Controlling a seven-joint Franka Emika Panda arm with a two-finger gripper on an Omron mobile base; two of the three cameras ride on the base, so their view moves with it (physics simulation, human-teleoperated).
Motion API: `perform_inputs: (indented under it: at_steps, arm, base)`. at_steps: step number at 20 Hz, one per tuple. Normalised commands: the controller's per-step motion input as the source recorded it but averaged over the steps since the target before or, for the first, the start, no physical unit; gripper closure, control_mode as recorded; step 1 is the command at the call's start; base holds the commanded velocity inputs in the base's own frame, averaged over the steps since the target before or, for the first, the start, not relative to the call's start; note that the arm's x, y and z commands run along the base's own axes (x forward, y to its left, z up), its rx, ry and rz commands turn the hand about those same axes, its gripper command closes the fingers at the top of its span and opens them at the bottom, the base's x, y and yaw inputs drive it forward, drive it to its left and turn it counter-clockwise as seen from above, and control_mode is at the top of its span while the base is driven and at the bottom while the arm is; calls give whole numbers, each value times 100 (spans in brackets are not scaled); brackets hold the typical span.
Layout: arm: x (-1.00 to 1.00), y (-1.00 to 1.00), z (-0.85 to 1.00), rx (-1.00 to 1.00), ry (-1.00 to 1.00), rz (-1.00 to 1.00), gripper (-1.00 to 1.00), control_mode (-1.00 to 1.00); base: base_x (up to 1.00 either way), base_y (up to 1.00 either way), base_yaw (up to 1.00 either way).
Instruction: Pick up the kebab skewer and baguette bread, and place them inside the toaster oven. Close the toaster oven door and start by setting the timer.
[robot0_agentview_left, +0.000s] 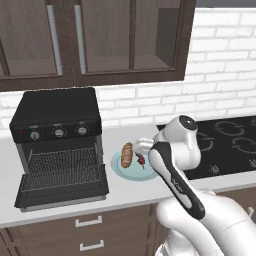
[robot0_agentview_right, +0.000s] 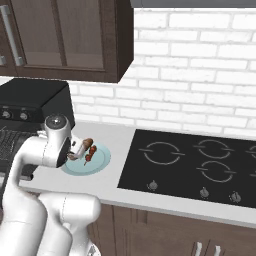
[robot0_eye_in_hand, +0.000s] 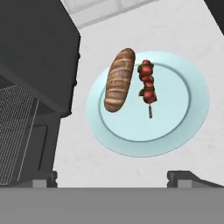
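Observation:
The golden-brown baguette bread (robot0_eye_in_hand: 119, 80) and the kebab skewer (robot0_eye_in_hand: 147, 85) lie side by side on a pale blue plate (robot0_eye_in_hand: 175, 127), the skewer to the bread's right. My gripper (robot0_eye_in_hand: 114, 178) hangs open above the plate's near edge, holding nothing, its fingertips (robot0_eye_in_hand: 188, 178) spread wider than the plate's middle. From the base I see the baguette bread (robot0_agentview_left: 127, 154), kebab skewer (robot0_agentview_left: 140, 160) and plate (robot0_agentview_left: 122, 171) just right of the black toaster oven (robot0_agentview_left: 56, 112). The toaster oven door (robot0_agentview_left: 62, 189) lies folded down flat, and the wire rack (robot0_agentview_left: 61, 167) is exposed.
A black cooktop (robot0_agentview_left: 230, 145) is set into the counter right of the plate. Dark wood wall cabinets (robot0_agentview_left: 100, 40) hang above the oven. A white brick wall (robot0_agentview_right: 200, 75) backs the counter. Drawers (robot0_agentview_left: 90, 232) run below the front edge.

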Motion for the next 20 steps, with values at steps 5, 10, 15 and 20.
perform_inputs:
  at_steps: [5,10,15,20]
  arm:
    - [49,1,-14,-4,0,-1,-100,-100]
    - [44,21,-27,-10,0,-2,-100,-100]
    - [44,29,-29,-9,0,-2,-100,-100]
    - [22,-3,-10,0,5,0,-100,-100]
  base:
    - [0,0,0]
    - [0,0,0]
    - [0,0,0]
    - [0,0,0]
